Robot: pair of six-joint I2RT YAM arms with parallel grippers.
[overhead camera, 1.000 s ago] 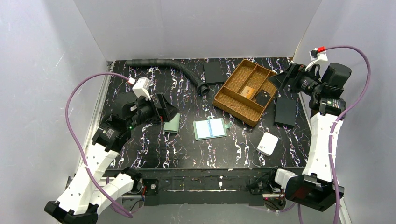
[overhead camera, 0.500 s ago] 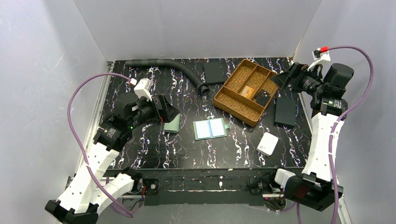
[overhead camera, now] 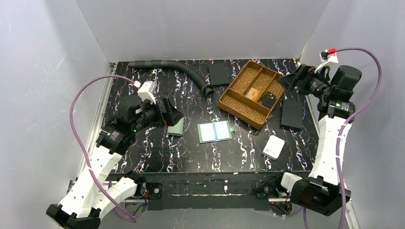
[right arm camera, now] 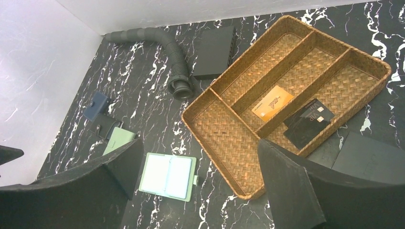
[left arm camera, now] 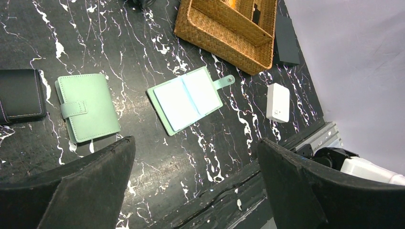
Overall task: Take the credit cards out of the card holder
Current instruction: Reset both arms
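Note:
The card holder [overhead camera: 215,131] lies open on the black marble table, its pale inside facing up and its snap tab pointing right; it also shows as the open card holder [left arm camera: 185,99] [right arm camera: 168,176]. A second sage-green holder [overhead camera: 176,127] [left arm camera: 87,107] lies shut to its left. Three credit cards lie in the wicker tray [overhead camera: 239,110]: the tan card [right arm camera: 272,102] in the middle slot, two black cards [right arm camera: 309,122] in the right one. My left gripper [overhead camera: 173,114] [left arm camera: 196,143] hovers open over the shut holder. My right gripper [overhead camera: 289,81] [right arm camera: 199,143] hangs open, right of the tray.
A black corrugated hose [overhead camera: 176,67] curves along the back. Black slabs lie behind the tray [overhead camera: 219,74] and to its right [overhead camera: 291,114]. A white box [overhead camera: 273,147] sits front right. A navy pouch [right arm camera: 95,106] and a black wallet [left arm camera: 21,95] lie at the left.
The right arm has drawn back slightly to the right and then stopped. Both grippers stay open and the things on the table have not moved.

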